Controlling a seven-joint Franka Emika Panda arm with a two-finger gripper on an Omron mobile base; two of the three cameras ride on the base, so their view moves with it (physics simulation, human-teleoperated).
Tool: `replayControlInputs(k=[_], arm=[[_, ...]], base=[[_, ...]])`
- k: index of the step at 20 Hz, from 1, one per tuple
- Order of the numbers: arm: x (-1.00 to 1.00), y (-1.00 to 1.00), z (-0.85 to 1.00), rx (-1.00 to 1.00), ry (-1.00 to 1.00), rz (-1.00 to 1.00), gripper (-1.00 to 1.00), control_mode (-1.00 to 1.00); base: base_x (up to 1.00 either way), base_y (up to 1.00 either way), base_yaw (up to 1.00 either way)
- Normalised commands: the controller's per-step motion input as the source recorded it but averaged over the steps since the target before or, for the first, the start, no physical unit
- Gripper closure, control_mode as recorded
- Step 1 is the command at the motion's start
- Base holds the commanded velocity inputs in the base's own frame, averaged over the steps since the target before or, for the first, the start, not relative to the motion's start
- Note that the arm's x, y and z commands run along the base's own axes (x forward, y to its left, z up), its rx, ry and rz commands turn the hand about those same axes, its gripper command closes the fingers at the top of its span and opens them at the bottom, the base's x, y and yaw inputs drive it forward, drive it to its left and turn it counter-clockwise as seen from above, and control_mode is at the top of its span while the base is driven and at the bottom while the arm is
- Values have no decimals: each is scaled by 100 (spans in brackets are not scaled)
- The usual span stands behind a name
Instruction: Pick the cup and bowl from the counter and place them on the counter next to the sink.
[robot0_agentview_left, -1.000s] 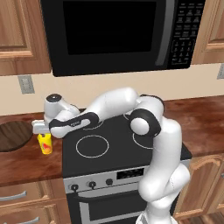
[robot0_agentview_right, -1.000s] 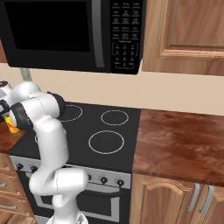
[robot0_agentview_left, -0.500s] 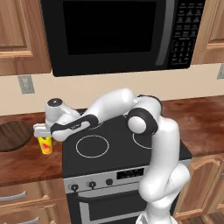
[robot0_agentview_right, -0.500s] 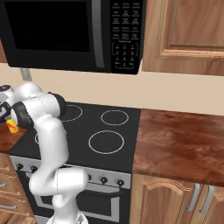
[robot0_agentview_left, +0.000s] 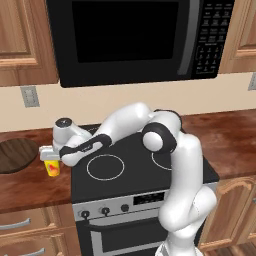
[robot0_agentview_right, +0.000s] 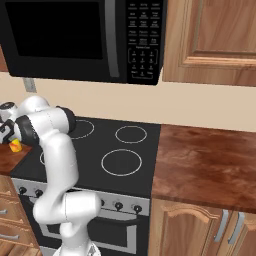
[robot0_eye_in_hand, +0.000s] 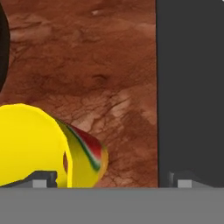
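one cup (robot0_agentview_left: 52, 167), yellow with red mark, upright on counter (robot0_agentview_left: 30, 186) just left of stove (robot0_agentview_left: 135, 172). one bowl (robot0_agentview_left: 15, 155) further left on same counter, apart from cup. one gripper (robot0_agentview_left: 48, 156) low over cup, jaws spread wide, rim between them, not clamped. four ring burners on stove.

White arm reaching toward nine o'clock, open gripper (robot0_agentview_left: 50, 156) hovering over yellow cup (robot0_agentview_left: 52, 167) on counter (robot0_agentview_left: 30, 185), wooden bowl (robot0_agentview_left: 15, 155) sitting at cup's ten o'clock.
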Motion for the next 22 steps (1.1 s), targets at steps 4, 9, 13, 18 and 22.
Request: replayControlInputs(k=[4,9,13,18,22], arm=[[0,1,0,0,0,0,-100,-100],[0,0,0,0,0,0,100,-100],[0,0,0,0,0,0,100,-100],[0,-4,0,0,0,0,100,-100],[0,-24,0,0,0,-1,100,-100]], base=[[0,0,0],[0,0,0],[0,0,0],[0,0,0],[0,0,0]])
